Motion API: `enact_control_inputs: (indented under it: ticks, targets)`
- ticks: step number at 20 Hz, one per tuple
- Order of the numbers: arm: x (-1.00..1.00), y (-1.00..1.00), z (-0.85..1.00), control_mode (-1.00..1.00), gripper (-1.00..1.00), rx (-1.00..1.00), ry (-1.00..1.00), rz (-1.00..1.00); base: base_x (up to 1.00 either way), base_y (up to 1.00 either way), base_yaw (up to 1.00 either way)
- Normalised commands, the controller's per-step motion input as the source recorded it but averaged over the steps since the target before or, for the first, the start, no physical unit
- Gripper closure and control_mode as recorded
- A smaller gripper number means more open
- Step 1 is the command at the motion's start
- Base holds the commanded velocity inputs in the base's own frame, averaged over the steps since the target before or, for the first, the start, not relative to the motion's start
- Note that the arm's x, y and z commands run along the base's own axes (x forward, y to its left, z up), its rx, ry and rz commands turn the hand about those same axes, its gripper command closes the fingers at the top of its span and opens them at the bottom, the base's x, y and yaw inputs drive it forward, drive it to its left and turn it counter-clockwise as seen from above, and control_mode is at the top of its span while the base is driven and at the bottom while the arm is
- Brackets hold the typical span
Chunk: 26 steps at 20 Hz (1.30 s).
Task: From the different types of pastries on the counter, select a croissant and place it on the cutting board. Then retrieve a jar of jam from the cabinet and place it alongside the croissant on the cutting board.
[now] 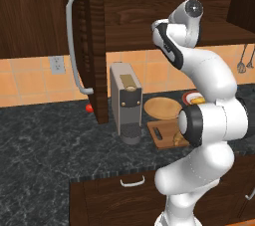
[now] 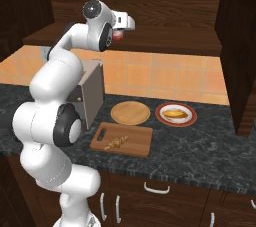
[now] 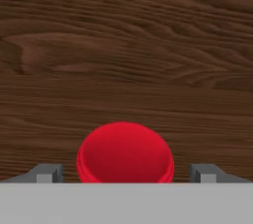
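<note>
The jar of jam [image 3: 124, 151] shows its red lid on the wooden shelf of the cabinet [image 2: 165, 33]. My gripper [image 3: 127, 173] is open, one fingertip [image 3: 47, 172] on each side of the jar with a gap to it. In the right base view the gripper [image 2: 122, 27] reaches into the cabinet, the jar [image 2: 118, 35] just under it. The golden-brown croissant [image 2: 116, 143] lies on the cutting board [image 2: 135, 143] on the dark counter [image 2: 200, 146]. The paler bun [image 2: 174, 114] rests on a red-rimmed plate [image 2: 192, 117].
The cabinet door [image 1: 94, 46] with its grey bar handle [image 1: 74, 41] stands swung open over the counter. A grey coffee machine [image 1: 127, 103] stands left of the board, a round wooden plate [image 2: 130, 112] behind it. A small red ball [image 1: 89, 107] lies beside the door.
</note>
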Motion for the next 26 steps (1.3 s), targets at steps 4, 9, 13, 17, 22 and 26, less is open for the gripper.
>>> enact_control_inputs:
  ticks: [4,9,13,17,22,26]
  targets:
    - [0.1,0.0,-0.17,-1.0,-1.0,0.0,0.0,0.0,0.0,0.0,0.0]
    - [0.18,0.0,-0.31,-1.0,1.0,-0.03,0.0,0.0,0.0,0.0,0.0]
    - [0.34,0.0,-0.05,-1.0,1.0,-0.01,-0.02,0.0,0.0,0.0,0.0]
    - [0.23,-0.01,0.0,-1.0,1.0,0.0,0.0,0.0,0.0,0.0,0.0]
    - [-0.29,-0.06,0.42,-1.0,1.0,0.0,-0.06,0.0,0.0,0.0,0.0]
    - [-0.77,-0.03,0.42,-1.0,1.0,-0.02,-0.03,0.03,0.0,0.0,0.0]
